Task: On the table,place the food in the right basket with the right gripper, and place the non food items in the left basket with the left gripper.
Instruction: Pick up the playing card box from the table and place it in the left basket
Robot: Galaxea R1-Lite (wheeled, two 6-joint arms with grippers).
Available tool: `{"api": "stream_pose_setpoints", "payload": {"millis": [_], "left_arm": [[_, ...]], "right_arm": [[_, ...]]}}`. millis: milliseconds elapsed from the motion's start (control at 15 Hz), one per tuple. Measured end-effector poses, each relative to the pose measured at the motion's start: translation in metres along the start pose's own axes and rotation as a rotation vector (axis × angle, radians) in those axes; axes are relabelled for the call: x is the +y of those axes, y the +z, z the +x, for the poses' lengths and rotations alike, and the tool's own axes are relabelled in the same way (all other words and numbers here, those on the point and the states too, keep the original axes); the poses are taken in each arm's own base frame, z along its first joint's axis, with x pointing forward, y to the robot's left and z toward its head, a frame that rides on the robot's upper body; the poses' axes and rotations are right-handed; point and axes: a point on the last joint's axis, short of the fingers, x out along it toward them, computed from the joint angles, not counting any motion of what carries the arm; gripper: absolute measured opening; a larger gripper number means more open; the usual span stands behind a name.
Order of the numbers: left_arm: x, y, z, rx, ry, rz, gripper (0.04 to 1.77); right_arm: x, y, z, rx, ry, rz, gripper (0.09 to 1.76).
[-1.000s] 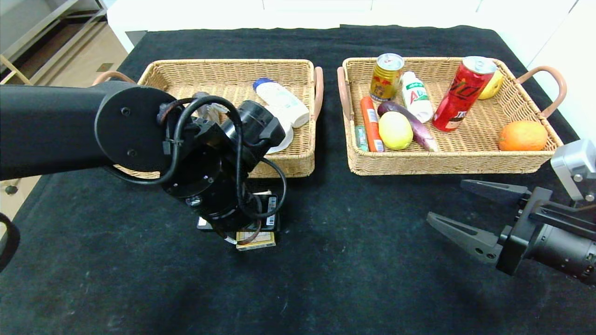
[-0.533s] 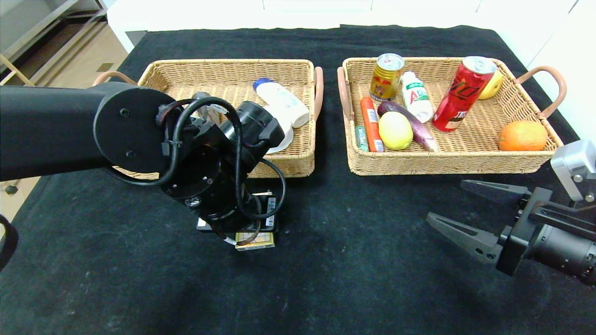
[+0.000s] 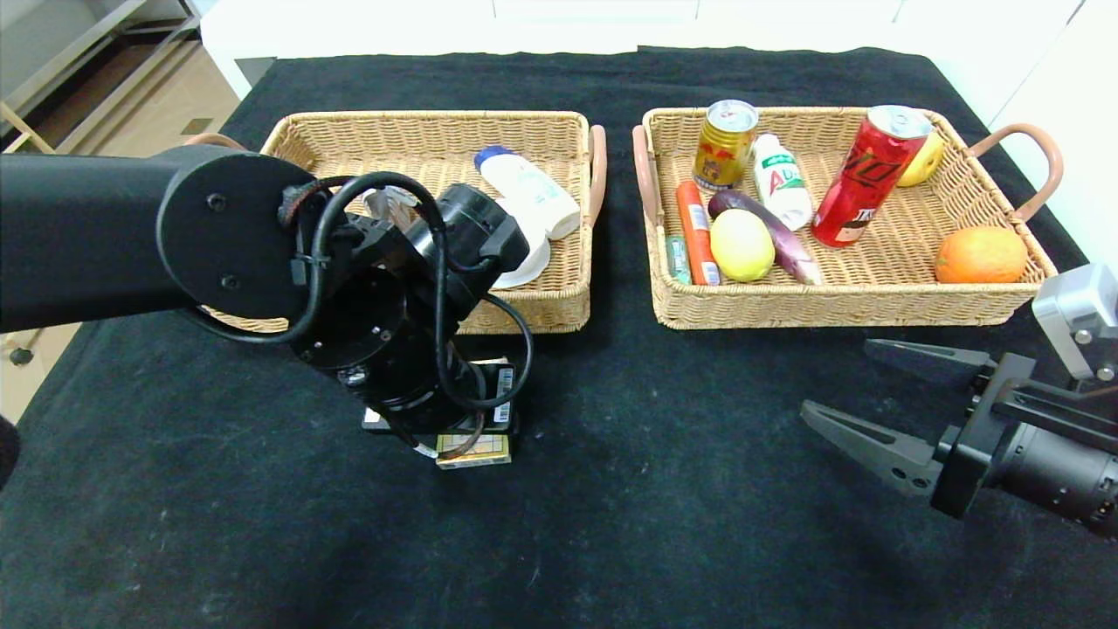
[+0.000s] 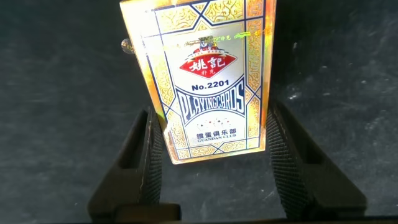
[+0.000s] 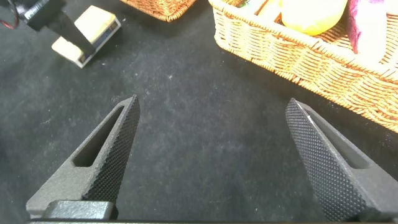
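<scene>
The food already lay in the right basket (image 3: pixel 961 301), right gripper (image 3: pixel 838 384) idle and spread, while the left gripper (image 4: pixel 211 155) pinched the last playing-card box (image 4: pixel 208 74) between its fingers (image 4: pixel 152 155).

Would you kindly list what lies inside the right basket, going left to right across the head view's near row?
Wrapped sausage → lemon → purple eggplant → red drink can → orange.
</scene>
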Motion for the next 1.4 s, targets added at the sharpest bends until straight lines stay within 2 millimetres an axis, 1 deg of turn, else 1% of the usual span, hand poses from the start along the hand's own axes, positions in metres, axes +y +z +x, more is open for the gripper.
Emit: {"api": "stream_pose_setpoints", "payload": {"millis": [200,467,667,1000,1267,1400], "left_arm": [[0.004,0.001,-0.012,-0.032,0.002,0.001,1.03],[0.007,-0.001,-0.032,-0.080,-0.016,0.001,1.03],[0.007,-0.001,-0.043,-0.135,0.021,0.023,1.03],[0.005,0.013,-0.072,-0.249,-0.027,0.035,1.03],[0.006,0.026,-0.082,-0.316,-0.040,0.038,1.02],[0.006,0.036,-0.084,-0.364,-0.050,0.035,1.02]], "right_arm": [[0.000,0.000,0.000,0.001,0.001,0.000,1.71],[0.000,0.000,0.000,0.001,0.000,0.001,1.71],[0.000,-0.001,0.000,0.002,0.002,0.000,1.71],[0.000,-0.002,0.000,0.006,0.003,0.001,1.71],[0.000,-0.002,0.000,0.006,0.003,0.001,1.71],[0.001,-0.002,0.000,0.007,0.003,0.001,1.71]]}}
